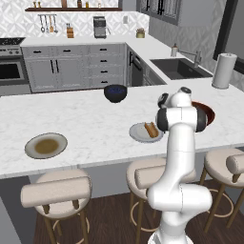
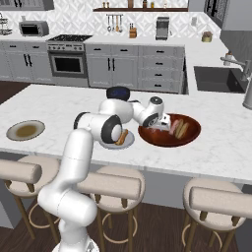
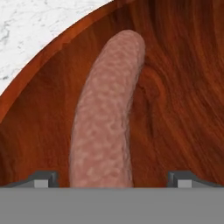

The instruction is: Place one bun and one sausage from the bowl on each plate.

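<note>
Right under the hand camera, the mottled reddish-pink cylindrical sausage runs lengthways straight away from the pincer, bowing slightly, its rounded far end pointing off toward the bowl's rim; its near end is cut off at the bottom of the view. The two small dark fingertips stand wide apart, one on each side of the sausage, touching nothing. Whether they have reached the level of the sausage is hard to tell.

Beneath it all, the wide shallow glossy reddish-brown wooden bowl shows swirling dark grain, and past its curved rim lies the white veined marble counter.

From the right base view, the pincer dips into the near-left part of that bowl. Just beyond the pincer inside the bowl lie a second pinkish sausage and a golden-tan oblong bun, side by side, both angled toward the back right; they are small and blurry.

To the pincer's left, just outside the bowl, sits the plain light grey round plate, partly hidden by the arm in the right base view. On it lies a golden-tan bun, its long axis slanting from front left to back right in that view.

Far off to the left rests the grey-rimmed round plate with a brownish centre. Behind the pincer's working area, farther across the counter, stands a small dark blue-black bowl.
</note>
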Controlling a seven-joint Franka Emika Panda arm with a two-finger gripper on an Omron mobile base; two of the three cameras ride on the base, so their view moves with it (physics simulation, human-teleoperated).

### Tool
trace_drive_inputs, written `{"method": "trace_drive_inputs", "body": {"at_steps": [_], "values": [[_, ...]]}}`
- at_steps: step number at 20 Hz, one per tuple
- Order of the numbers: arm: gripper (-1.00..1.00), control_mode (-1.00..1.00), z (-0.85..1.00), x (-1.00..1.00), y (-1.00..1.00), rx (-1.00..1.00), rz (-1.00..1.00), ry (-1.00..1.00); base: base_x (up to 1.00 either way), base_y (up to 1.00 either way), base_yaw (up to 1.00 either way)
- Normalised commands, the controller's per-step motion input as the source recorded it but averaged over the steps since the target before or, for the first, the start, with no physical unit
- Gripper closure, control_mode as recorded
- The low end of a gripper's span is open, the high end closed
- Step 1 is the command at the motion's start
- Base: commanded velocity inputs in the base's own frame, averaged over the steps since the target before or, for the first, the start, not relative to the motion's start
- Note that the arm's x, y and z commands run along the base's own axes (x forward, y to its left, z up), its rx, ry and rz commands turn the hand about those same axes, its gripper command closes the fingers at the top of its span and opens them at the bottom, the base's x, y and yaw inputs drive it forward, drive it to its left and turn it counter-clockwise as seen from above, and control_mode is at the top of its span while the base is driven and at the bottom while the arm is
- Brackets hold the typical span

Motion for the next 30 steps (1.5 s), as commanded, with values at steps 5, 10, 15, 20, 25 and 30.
{"method": "trace_drive_inputs", "body": {"at_steps": [5,10,15,20,25,30], "values": [[1.00,-1.00,-0.06,0.00,0.00,0.00,0.02,0.00,0.00,0.00,0.00],[1.00,-1.00,-0.03,0.00,0.00,0.00,0.01,0.00,0.00,0.00,0.00],[1.00,-1.00,0.68,-0.28,0.05,-0.01,0.00,-0.01,0.00,0.00,0.00],[1.00,-1.00,0.97,-0.66,0.59,-0.06,0.02,-0.01,0.00,0.00,0.00],[1.00,-1.00,0.45,-0.64,1.00,-0.23,0.01,0.18,0.00,0.00,0.00],[1.00,-1.00,0.05,-0.48,1.00,-0.18,0.00,0.13,0.00,0.00,0.00]]}}
